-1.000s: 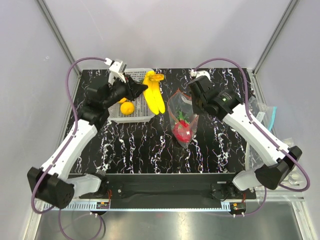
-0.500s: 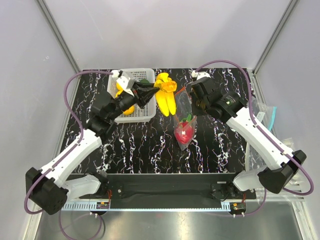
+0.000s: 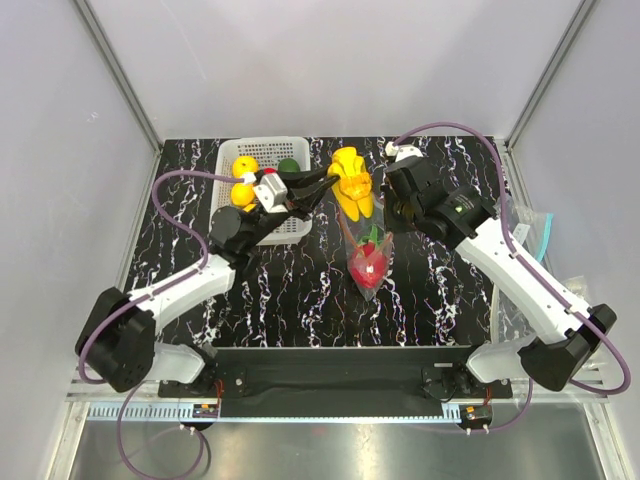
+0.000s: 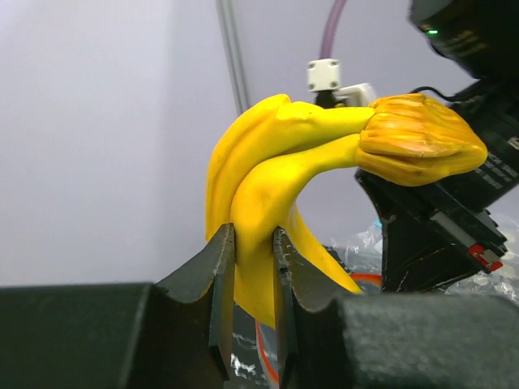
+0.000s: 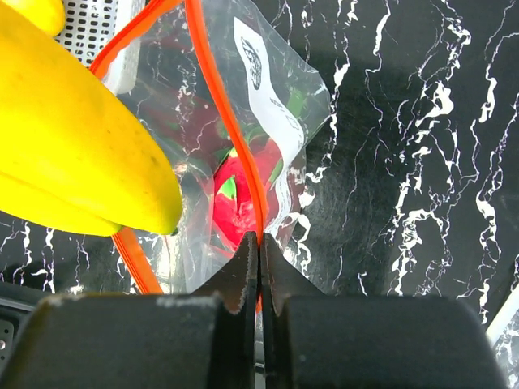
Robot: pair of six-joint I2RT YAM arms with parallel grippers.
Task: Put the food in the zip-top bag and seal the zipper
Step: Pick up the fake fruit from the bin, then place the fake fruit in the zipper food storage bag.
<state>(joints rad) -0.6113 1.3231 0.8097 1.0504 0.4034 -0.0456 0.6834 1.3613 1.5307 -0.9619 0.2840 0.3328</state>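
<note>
**Banana over the bag mouth, one fruit already in**

- Left gripper (image 4: 253,243): clamped on the banana bunch (image 4: 276,203), with one banana pinched between the jaws. The bunch hangs in the air right above the mouth of the zip-top bag (image 3: 365,245). I cannot tell whether the banana tip has crossed the rim.
- Right gripper (image 5: 259,243): jaws pressed together on the zipper (image 5: 219,105), lifting one lip so the mouth gapes in an orange loop.
- Done: the dragon fruit (image 3: 367,263) sits inside the bag, down at its closed end.
- Left to do, by my reading: lower and release the banana, fetch the round yellow-orange fruits (image 3: 243,167), then run the zipper shut. Roughly a third through.
- Around: the round fruits lie in the white mesh basket (image 3: 265,141), left of the bag, with a dark green piece (image 3: 289,166) beside them. Another clear bag with a teal edge (image 3: 535,235) lies well to the right of the zip-top bag.
- In the way: the bag is floppy and held by one lip only. The bunch looks broad for that opening, so it may catch the free lip or fold it over.
</note>
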